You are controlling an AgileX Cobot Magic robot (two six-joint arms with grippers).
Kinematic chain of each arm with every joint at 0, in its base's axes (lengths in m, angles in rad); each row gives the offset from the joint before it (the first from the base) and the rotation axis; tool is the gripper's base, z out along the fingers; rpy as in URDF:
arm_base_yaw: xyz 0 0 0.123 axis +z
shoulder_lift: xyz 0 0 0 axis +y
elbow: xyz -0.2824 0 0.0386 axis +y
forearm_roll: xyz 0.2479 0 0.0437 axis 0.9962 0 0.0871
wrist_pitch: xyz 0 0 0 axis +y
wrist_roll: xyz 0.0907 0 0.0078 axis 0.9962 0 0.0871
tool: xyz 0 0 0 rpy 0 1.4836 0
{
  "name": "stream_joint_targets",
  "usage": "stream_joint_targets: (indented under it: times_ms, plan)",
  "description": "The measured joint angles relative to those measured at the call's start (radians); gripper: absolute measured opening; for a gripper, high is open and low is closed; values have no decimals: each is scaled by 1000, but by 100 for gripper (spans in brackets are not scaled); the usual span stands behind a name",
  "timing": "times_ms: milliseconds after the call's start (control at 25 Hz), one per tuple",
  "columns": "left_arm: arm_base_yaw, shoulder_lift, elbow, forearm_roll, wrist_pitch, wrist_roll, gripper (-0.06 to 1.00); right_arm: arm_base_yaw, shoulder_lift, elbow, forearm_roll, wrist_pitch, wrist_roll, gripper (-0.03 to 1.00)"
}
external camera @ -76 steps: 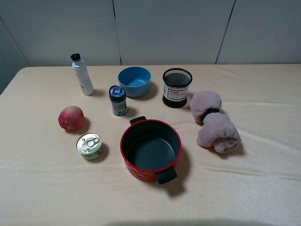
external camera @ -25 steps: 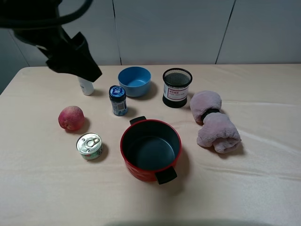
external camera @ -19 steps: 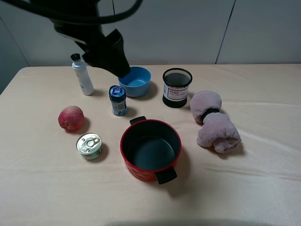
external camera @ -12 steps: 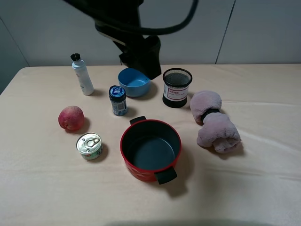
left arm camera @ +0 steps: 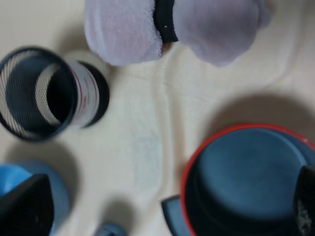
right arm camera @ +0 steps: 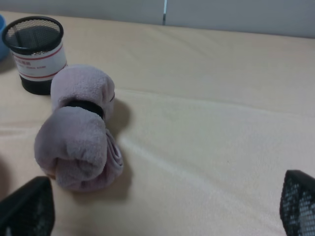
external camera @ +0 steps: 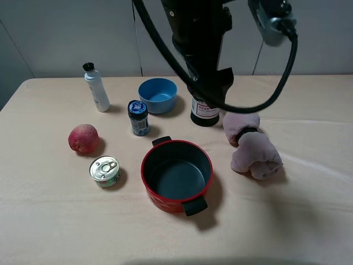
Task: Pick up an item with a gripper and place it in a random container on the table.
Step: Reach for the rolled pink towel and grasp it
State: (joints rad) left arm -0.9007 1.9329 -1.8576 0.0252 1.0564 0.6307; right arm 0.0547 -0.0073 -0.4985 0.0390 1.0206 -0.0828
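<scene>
Towel (external camera: pixel 251 144) lies flat on the table (external camera: pixel 309 221), right of the pot (external camera: pixel 176 175) and apart from it, with its far end just beside the pen cup (left arm camera: pixel 42 93). Long axis runs diagonally, far-left to near-right, with the black band (left arm camera: pixel 165 19) across the middle.

Your left gripper (external camera: pixel 214 93) hangs over the pen cup, pointing down. The towel is just to its right. Fingers are spread wide and empty. Their opening line looks roughly parallel to the towel's length, so expect a wrist turn before closing across the band.

Right gripper (right arm camera: pixel 162 206) is also spread and empty, well above the table, facing the towel's end. It's outside the high view, so I can't confirm which is nearer; left looks likelier.
</scene>
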Motion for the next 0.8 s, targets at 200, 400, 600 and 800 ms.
stream_joint_targets:
  times_ms: [200, 400, 600, 800]
  plan:
    - [-39, 59, -53, 67, 0, 144, 99, 0, 0, 0, 0, 0, 0, 69]
    - [-80, 101, -64, 149, -48, 293, 99, 0, 0, 0, 0, 0, 0, 69]
    - [-118, 156, -69, 202, -133, 436, 99, 0, 0, 0, 0, 0, 0, 69]
    - [-138, 222, -69, 209, -239, 552, 99, 0, 0, 0, 0, 0, 0, 69]
